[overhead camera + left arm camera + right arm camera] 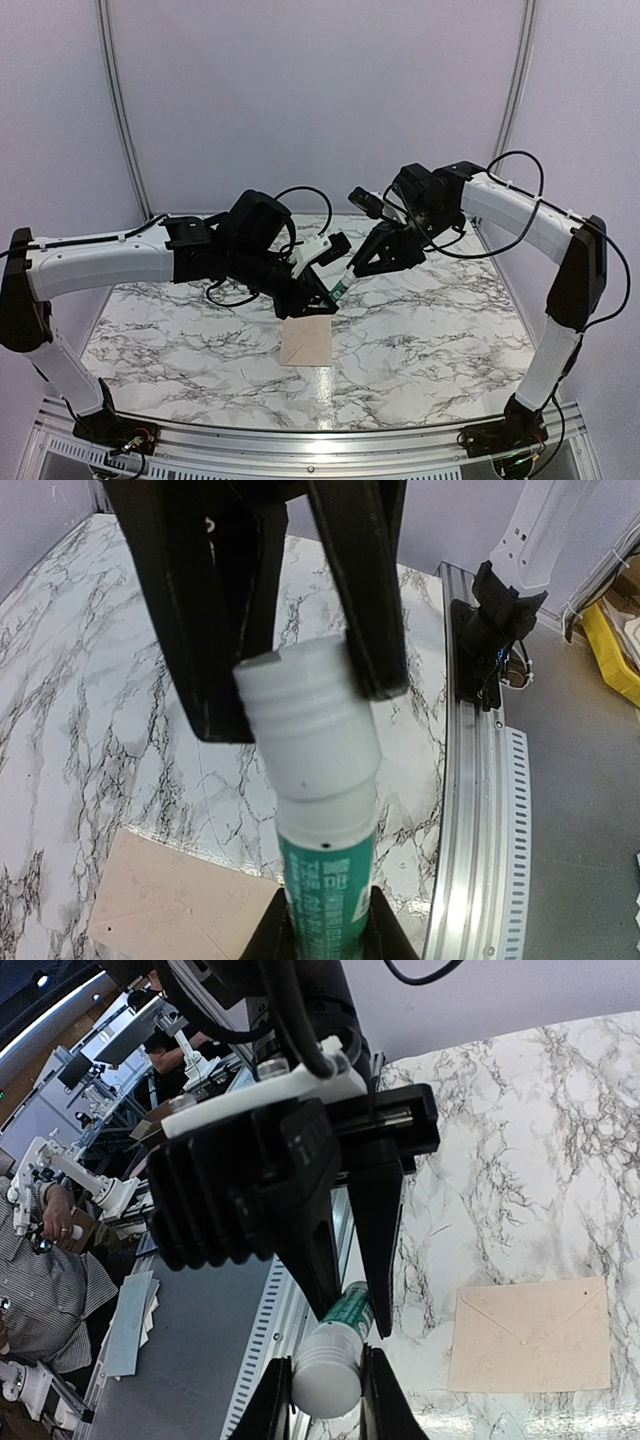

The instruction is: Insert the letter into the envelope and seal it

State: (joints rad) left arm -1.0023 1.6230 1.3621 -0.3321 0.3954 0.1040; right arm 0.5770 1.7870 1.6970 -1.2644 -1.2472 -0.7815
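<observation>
The envelope (530, 1335) lies flat on the marble table (430, 320), in the middle and toward the near side, between the two arms. It is a cream-pink rectangle. In the right wrist view its pointed flap lies down flat against the body, and the folds make a V on the paper. The envelope looks closed. The letter does not show in any view, and I cannot tell whether it is inside.

Above the table, just beyond the far edge of the envelope, both hands hold one glue stick (325, 880). It is tilted and in the air, apart from the envelope. The stick has a green body with white print and a white cap (305, 720) with ribs on its upper end.

The left hand (328, 302) is clamped on the green body, with one finger on each side of the tube. The right hand (325, 1390) is clamped on the white cap. In its own camera the round top of the cap sits between the two black fingers. The two hands come very near each other along the stick, the right one higher and farther from the bases.

A metal rail (470, 810) runs along the near edge of the table. Beyond it, at the right border of the left wrist view, stands a yellow bin (610, 650). It is cut off by the frame, and I cannot tell what it contains.
</observation>
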